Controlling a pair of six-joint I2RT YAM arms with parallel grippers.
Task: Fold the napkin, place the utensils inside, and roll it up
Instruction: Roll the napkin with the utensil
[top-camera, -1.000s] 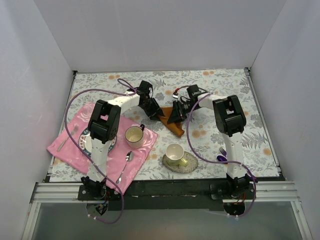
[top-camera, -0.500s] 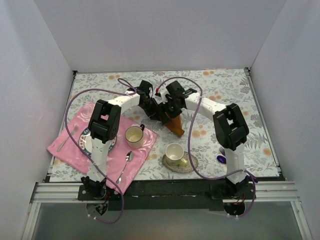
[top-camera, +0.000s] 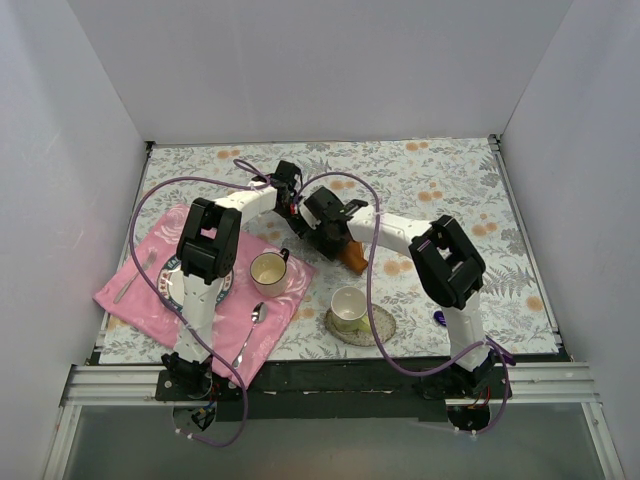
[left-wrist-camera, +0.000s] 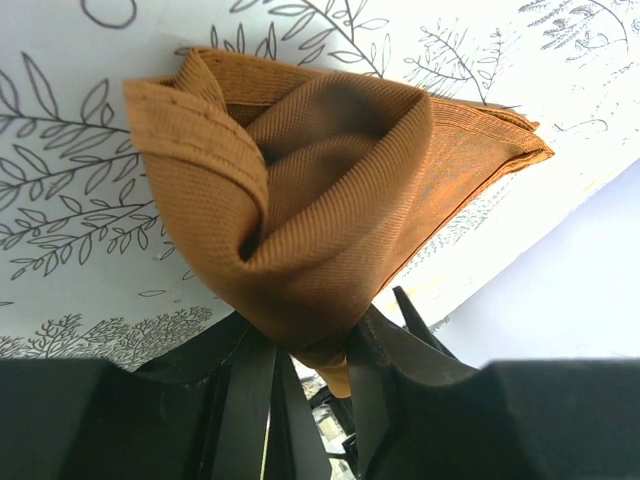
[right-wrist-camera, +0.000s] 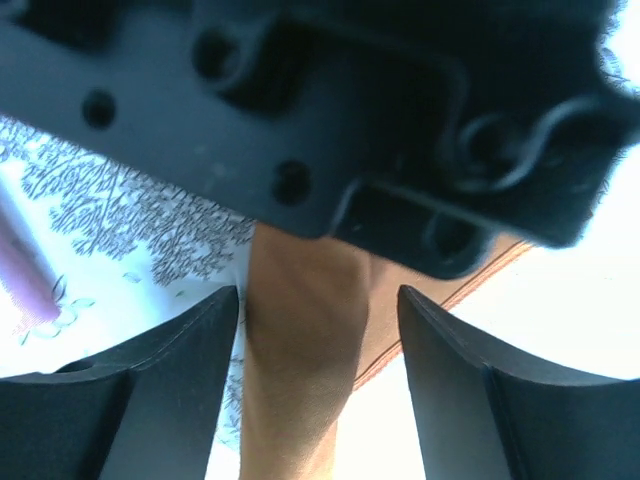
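You face a booth with plain pale grey walls (top-camera: 320, 60) at the back and on both sides. They enclose a table (top-camera: 450, 170) under a white cloth printed with grey leaves and orange blossoms. An aluminium rail (top-camera: 110, 382) edges the near side. The light is soft and even.

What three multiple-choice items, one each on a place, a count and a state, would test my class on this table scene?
1. Where does the silver spoon lie?
A on the pink cloth
B far right corner
C far left corner

2. How many cups are there?
A one
B two
C four

3. The left pincer is:
A open and empty
B shut on the napkin
C out of view

Key:
1 A, it rests on the cloth's near part.
2 B, one stands on the pink cloth and one on a saucer.
3 B, the left wrist view shows the fabric pinched between its fingers.
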